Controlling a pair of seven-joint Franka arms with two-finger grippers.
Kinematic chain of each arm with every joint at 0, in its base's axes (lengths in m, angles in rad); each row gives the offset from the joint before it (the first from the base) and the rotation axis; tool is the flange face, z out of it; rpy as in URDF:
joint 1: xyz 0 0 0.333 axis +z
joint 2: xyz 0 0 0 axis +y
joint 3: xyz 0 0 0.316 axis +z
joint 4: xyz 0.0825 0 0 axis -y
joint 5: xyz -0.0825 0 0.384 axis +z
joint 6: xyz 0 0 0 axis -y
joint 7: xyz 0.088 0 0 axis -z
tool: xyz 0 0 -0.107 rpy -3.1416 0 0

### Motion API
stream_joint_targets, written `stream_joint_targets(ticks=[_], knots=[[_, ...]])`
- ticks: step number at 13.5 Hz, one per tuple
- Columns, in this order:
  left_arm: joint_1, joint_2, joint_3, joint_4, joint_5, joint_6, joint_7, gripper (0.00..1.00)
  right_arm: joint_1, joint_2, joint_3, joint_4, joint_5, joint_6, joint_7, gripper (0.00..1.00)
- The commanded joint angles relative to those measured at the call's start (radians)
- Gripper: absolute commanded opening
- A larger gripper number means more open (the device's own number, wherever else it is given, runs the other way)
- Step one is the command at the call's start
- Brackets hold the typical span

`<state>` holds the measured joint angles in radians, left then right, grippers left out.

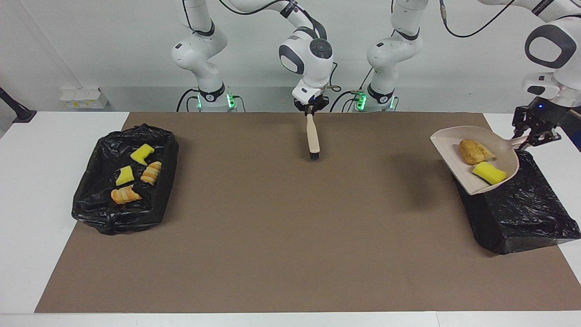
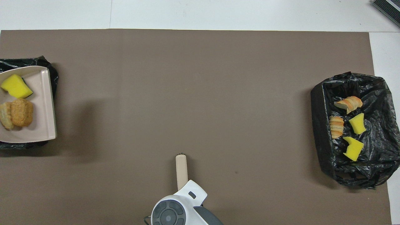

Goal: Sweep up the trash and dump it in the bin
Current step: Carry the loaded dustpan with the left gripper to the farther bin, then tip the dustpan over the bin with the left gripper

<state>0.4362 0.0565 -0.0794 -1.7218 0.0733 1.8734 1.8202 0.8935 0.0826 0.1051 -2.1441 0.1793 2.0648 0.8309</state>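
Observation:
My left gripper [image 1: 527, 135] is shut on the handle of the beige dustpan [image 1: 454, 165], which it holds up over the black-lined bin [image 1: 522, 213] at the left arm's end of the table. Trash still lies in the pan: a yellow sponge chunk [image 1: 489, 172] and tan bread pieces [image 1: 472, 152]. From overhead the dustpan [image 2: 43, 103], its sponge [image 2: 15, 87] and bread [image 2: 19, 112] cover the bin [image 2: 22, 62]. My right gripper [image 1: 311, 109] is shut on the brush [image 1: 313, 136], which hangs bristles down over the mat's edge nearest the robots. The brush [image 2: 181, 168] pokes out from under the wrist.
A second black-lined bin [image 1: 91, 200] at the right arm's end holds several trash pieces [image 1: 125, 175], yellow sponge and croissant bits. It also shows overhead as a bin [image 2: 322, 125] with trash [image 2: 348, 103]. A brown mat [image 1: 272, 227] covers the table.

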Motion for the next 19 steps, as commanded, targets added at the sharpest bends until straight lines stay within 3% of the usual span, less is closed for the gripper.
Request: stream_joint_targets(ticks=[1, 4, 11, 16, 17, 18, 19], knots=[[0.051, 0.138, -0.013, 0.184, 0.081, -0.023, 0.065, 0.00, 0.007, 0.008, -0.005, 0.010, 0.011, 0.003, 0.013, 0.00], [0.104, 0.232, -0.014, 0.300, 0.141, 0.015, 0.135, 0.00, 0.016, 0.013, -0.005, 0.006, 0.011, 0.003, 0.045, 0.00], [0.067, 0.282, -0.011, 0.260, 0.517, 0.191, 0.023, 0.00, 0.044, 0.014, -0.005, -0.017, 0.012, 0.054, 0.077, 0.00], [0.026, 0.276, -0.011, 0.231, 0.710, 0.188, -0.134, 0.00, 0.041, 0.017, -0.005, -0.017, 0.014, 0.044, 0.073, 0.01], [0.019, 0.278, -0.011, 0.235, 0.759, 0.187, -0.165, 0.00, 0.038, 0.019, -0.007, -0.010, 0.012, 0.031, 0.073, 0.54], [0.007, 0.276, -0.011, 0.235, 0.804, 0.188, -0.170, 0.00, 0.036, 0.020, -0.007, 0.000, -0.003, 0.014, 0.071, 1.00], [0.004, 0.278, -0.011, 0.240, 0.834, 0.184, -0.170, 0.00, 0.033, 0.022, -0.007, 0.010, -0.003, 0.003, 0.071, 1.00]])
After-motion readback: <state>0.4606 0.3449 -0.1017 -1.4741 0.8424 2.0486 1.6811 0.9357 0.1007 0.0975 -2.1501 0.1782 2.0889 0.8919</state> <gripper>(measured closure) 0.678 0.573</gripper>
